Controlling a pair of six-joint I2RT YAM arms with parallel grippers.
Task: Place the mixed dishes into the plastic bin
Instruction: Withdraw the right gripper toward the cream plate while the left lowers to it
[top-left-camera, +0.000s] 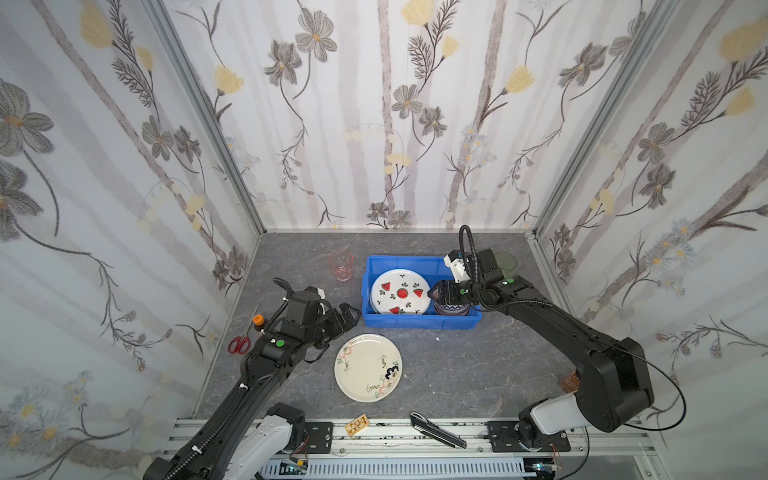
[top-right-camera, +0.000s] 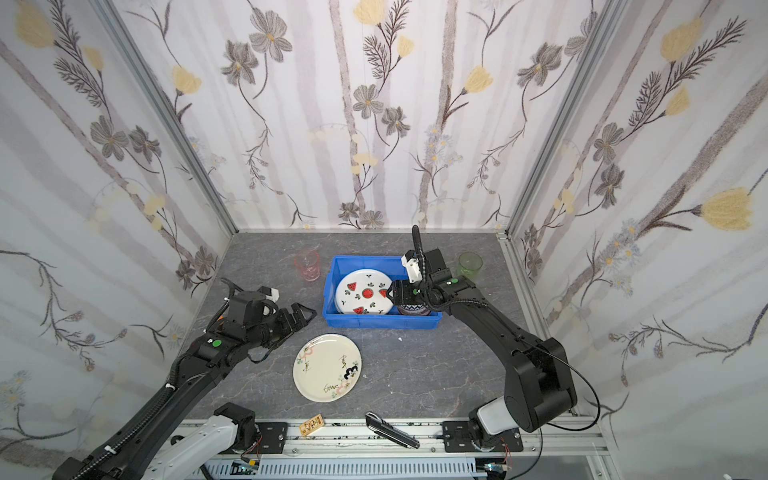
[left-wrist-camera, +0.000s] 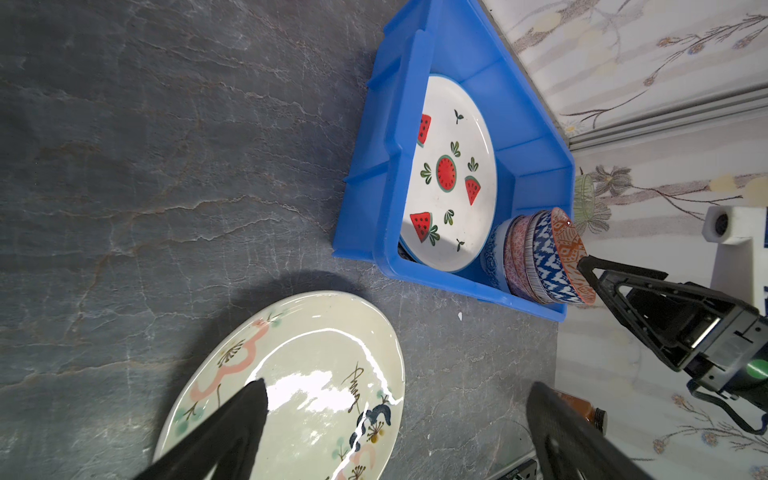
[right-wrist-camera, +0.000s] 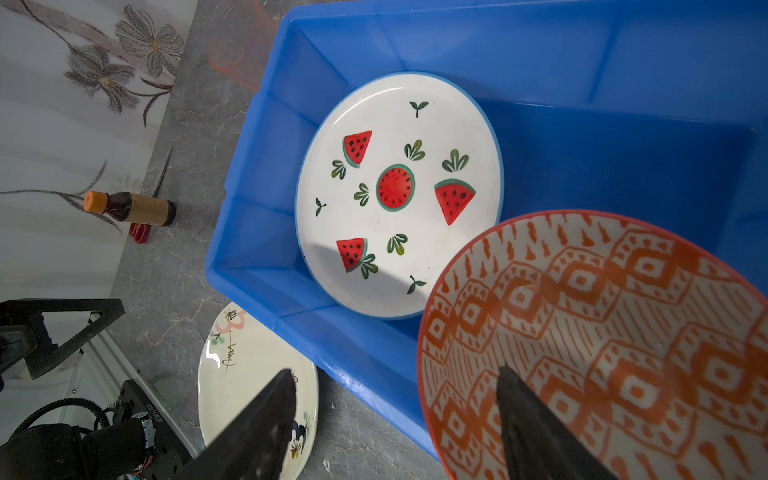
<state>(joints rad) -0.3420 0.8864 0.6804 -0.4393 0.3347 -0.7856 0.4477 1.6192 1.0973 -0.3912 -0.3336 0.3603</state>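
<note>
The blue plastic bin (top-left-camera: 419, 322) (top-right-camera: 374, 322) stands mid-table, holding the watermelon plate (top-left-camera: 401, 297) (right-wrist-camera: 399, 195) and, in its near right corner, a stack of patterned bowls (top-left-camera: 451, 309) (left-wrist-camera: 540, 257) topped by the orange bowl (right-wrist-camera: 602, 332). My right gripper (top-left-camera: 434, 293) (right-wrist-camera: 395, 374) is open just above that stack, one finger over the orange bowl's inside, the other outside its rim. A cream floral plate (top-left-camera: 368, 368) (left-wrist-camera: 299, 374) lies in front of the bin. My left gripper (top-left-camera: 352, 318) (left-wrist-camera: 398, 388) hangs open above its far-left edge, empty. A pink tumbler (top-left-camera: 341, 264) stands left of the bin, a green tumbler (top-right-camera: 470, 265) right of it.
Red-handled scissors (top-left-camera: 239, 344) and an orange-capped brown bottle (top-left-camera: 258, 322) (right-wrist-camera: 129, 206) sit by the left wall. A black folding tool (top-left-camera: 436, 430) and a small yellow tag (top-left-camera: 358, 424) lie on the front rail. Another small brown bottle (left-wrist-camera: 582, 409) stands near the right arm's base.
</note>
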